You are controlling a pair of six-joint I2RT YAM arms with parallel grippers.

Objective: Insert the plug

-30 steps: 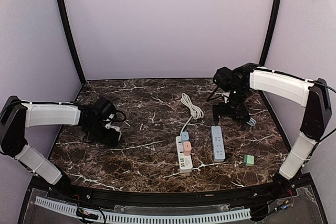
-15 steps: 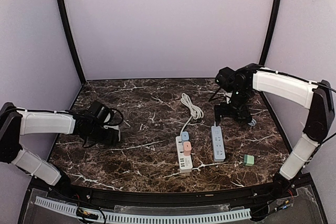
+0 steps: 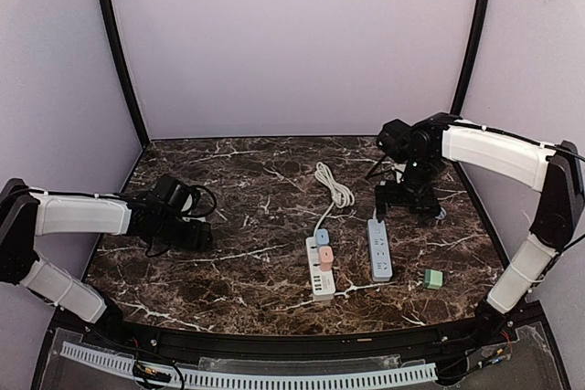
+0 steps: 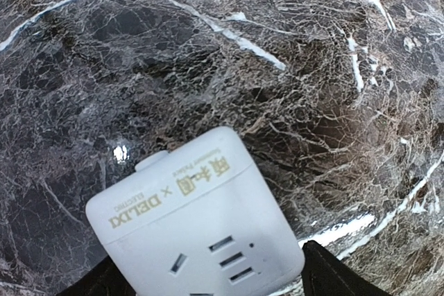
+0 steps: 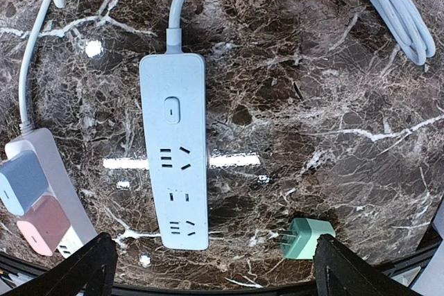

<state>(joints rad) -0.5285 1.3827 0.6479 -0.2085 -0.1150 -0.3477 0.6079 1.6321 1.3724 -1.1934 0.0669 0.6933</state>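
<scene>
Now the left hand (image 3: pixel 189 231) is grasping a white plug cube (image 4: pixel 194 227) at the left side of the counter (image 3: pixel 256 198), well apart from both strips. The right hand (image 3: pixel 402 200) is hanging with its fingers spread wide, holding nothing, over the grey power strip (image 5: pixel 173 150). A small green plug (image 5: pixel 306 237) is lying near that strip's end. A white power strip (image 3: pixel 320 273) is lying beside the grey one.
</scene>
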